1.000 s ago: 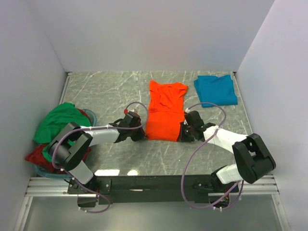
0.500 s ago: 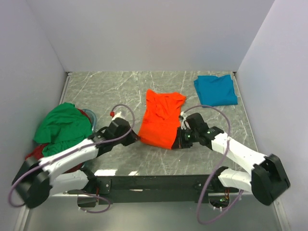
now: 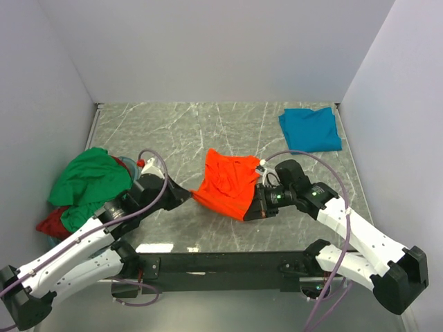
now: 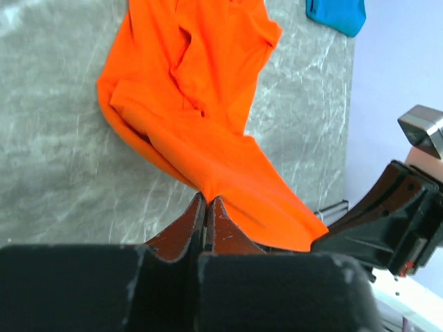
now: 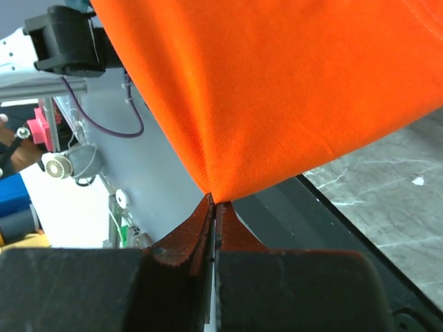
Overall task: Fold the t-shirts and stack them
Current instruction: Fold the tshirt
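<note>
The orange t-shirt [image 3: 227,181] hangs lifted between both grippers at the table's middle, its far end still on the marble. My left gripper [image 3: 190,196] is shut on its near left corner, seen in the left wrist view [image 4: 205,199] with the orange shirt [image 4: 201,90] trailing away. My right gripper [image 3: 248,211] is shut on the near right corner, seen in the right wrist view [image 5: 214,200] under the orange cloth [image 5: 291,83]. The teal blue t-shirt [image 3: 310,128] lies folded at the far right. The green t-shirt [image 3: 86,178] lies crumpled over the dark red one [image 3: 52,225] at the left.
White walls close in the marble table [image 3: 166,131] on three sides. A black rail [image 3: 221,263] with the arm bases runs along the near edge. The rim of a blue-grey tub shows by the green pile. The teal shirt's corner shows in the left wrist view [image 4: 337,14].
Both grippers have pulled back toward the near edge and risen, dragging and lifting the orange shirt's near hem; the shirt has bunched up and shifted nearer.
</note>
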